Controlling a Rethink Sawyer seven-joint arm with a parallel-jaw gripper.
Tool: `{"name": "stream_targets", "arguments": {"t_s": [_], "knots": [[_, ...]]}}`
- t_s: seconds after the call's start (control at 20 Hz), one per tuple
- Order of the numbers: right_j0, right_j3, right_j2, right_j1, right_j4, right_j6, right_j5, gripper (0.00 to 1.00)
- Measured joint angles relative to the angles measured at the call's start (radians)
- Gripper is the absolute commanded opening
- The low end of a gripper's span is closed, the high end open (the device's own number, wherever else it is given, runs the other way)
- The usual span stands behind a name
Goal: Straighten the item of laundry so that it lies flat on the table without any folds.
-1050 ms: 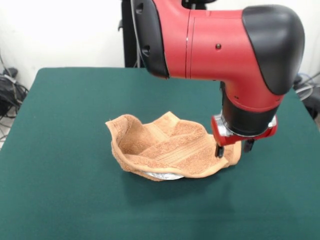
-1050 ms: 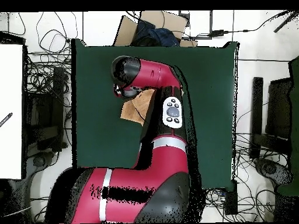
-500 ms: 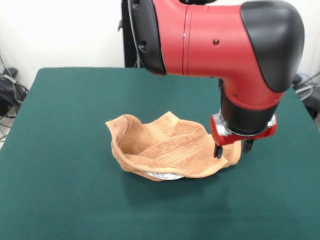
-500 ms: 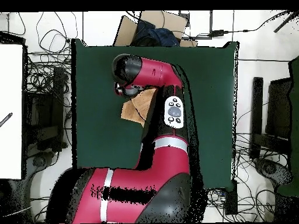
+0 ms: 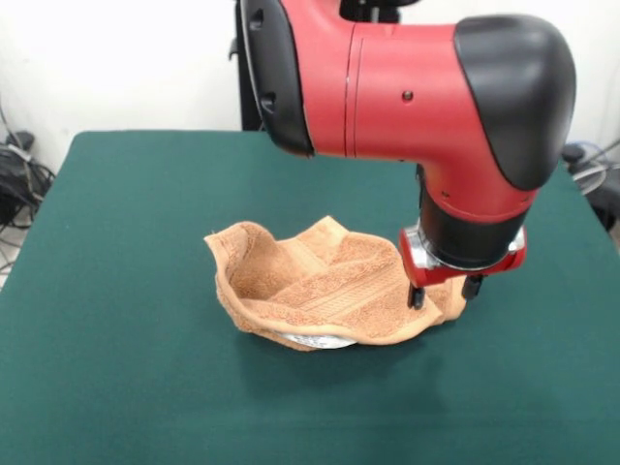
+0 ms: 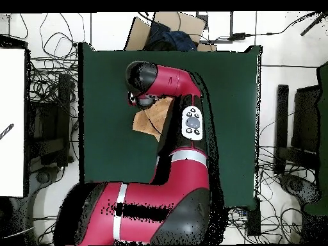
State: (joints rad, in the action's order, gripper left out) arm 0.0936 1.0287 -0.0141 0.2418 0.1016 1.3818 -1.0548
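Fingers [image 5: 418, 295] of the red and black gripper [image 5: 444, 291] stand apart, straddling the raised right-hand corner of the crumpled, bowl-shaped orange-brown terry towel [image 5: 320, 286] on the dark green felt table [image 5: 116, 291]; whether they pinch it, I cannot tell. Overhead, the towel [image 6: 150, 118] shows beside the arm, which hides the gripper.

Front view: the red and black arm's pincer [image 5: 445, 292] has shifted leftward over the last second — its two dark fingers [image 5: 417, 296], spread apart, now straddle the raised right-hand corner of the crumpled light orange-brown terry hand towel [image 5: 325, 288] more closely. Overhead view: the arm's black elbow housing [image 6: 142, 77] has moved slightly toward the counter's right — the towel's shape is unaltered.
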Motion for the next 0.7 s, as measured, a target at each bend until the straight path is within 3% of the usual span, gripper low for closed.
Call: {"name": "stream_targets", "arguments": {"t_s": [0.7], "knots": [[0.012,0.002,0.001,-0.035,0.0,0.0,0.0,1.0]]}}
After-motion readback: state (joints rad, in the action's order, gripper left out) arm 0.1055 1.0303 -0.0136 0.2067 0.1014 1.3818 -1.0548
